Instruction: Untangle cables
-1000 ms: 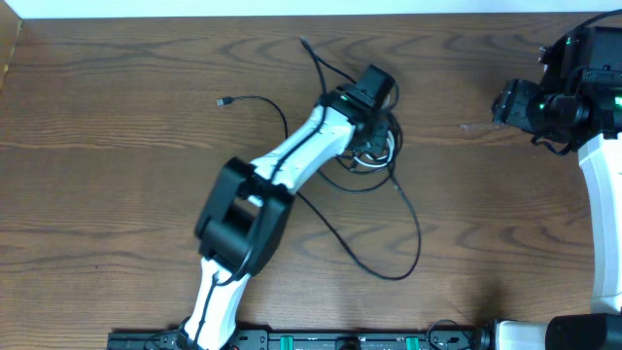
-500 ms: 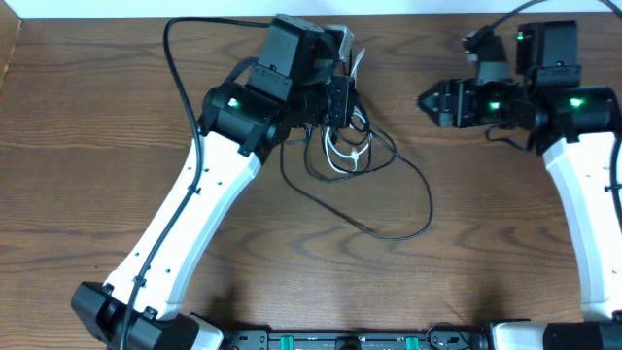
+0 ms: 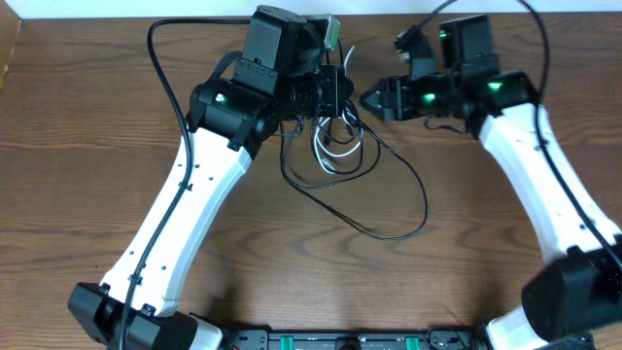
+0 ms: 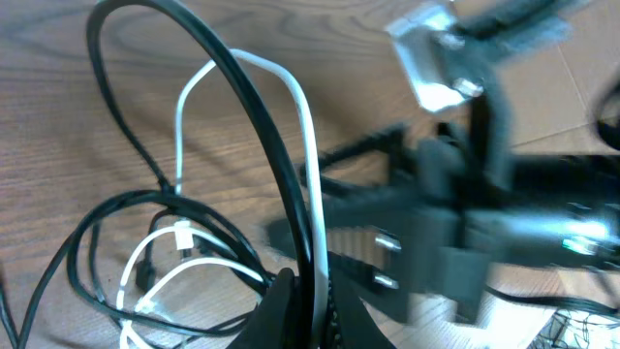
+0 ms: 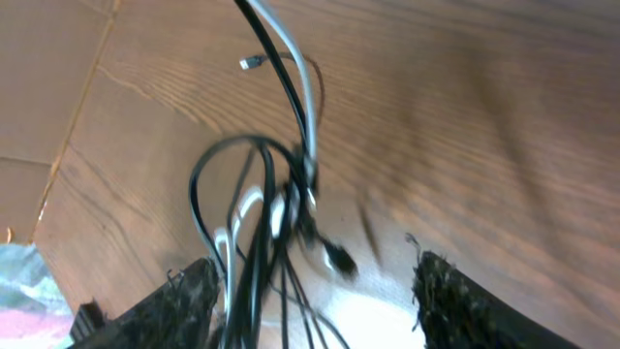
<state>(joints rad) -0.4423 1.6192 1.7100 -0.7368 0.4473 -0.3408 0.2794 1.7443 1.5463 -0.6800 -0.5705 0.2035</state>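
Your left arm (image 3: 185, 204) runs from the near-left corner up and across to the far middle of the table (image 3: 87, 117), with the left gripper (image 4: 304, 308) pointing right. Its jaws are pinched narrow on the cables (image 3: 335, 151): in the left wrist view the white cable (image 4: 305, 155) and one black cable (image 4: 208, 58) rise out of the closed fingertips side by side. Your right arm (image 3: 535, 165) comes from the near-right corner, goes up the right side, then bends left. The right gripper (image 3: 369, 99) faces the left one, just beside it, with nothing in it. Its jaws stand wide apart, the hanging strands in front of the gap. You can't tell whether they touch a finger. The rest of the tangle sits under the left gripper at far centre, white loops inside black ones. One long black loop (image 3: 413, 209) trails right and toward you on the wood. Table is dark wood grain, with a white strip (image 3: 146, 8) along the far edge, a tan panel (image 3: 8, 49) at the far-left corner and a black rail (image 3: 321, 340) with green fittings at the near edge
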